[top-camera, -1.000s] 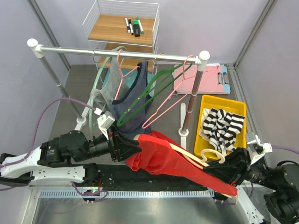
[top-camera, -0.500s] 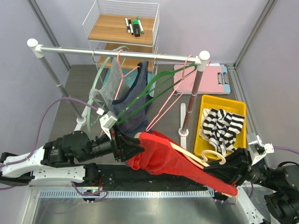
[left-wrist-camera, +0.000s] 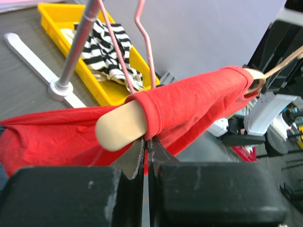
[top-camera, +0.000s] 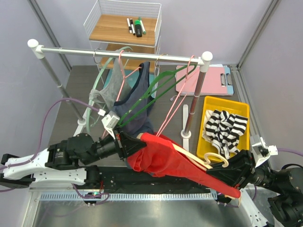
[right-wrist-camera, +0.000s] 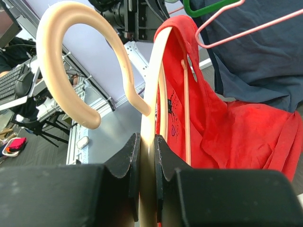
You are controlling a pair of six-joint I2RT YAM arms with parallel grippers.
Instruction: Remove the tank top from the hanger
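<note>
Peeling step: my left pincer (left-wrist-camera: 147, 147) is clenched on the top (left-wrist-camera: 189, 109) under the bare tip of the hanger (left-wrist-camera: 118, 130). My right pincer (right-wrist-camera: 147, 142) grasps the hanger above the near edge of the table (top-camera: 142, 215). Next, I'd drag the cloth off that tip.

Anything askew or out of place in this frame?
The red tank top sits lopsided on the wooden hanger: one hanger end pokes bare out of the fabric, just above the left tool. The striped garment lies crumpled in the yellow bin.

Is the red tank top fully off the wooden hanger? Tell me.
No, the red tank top hangs over the wooden hanger, whose bare end pokes from the fabric.
</note>
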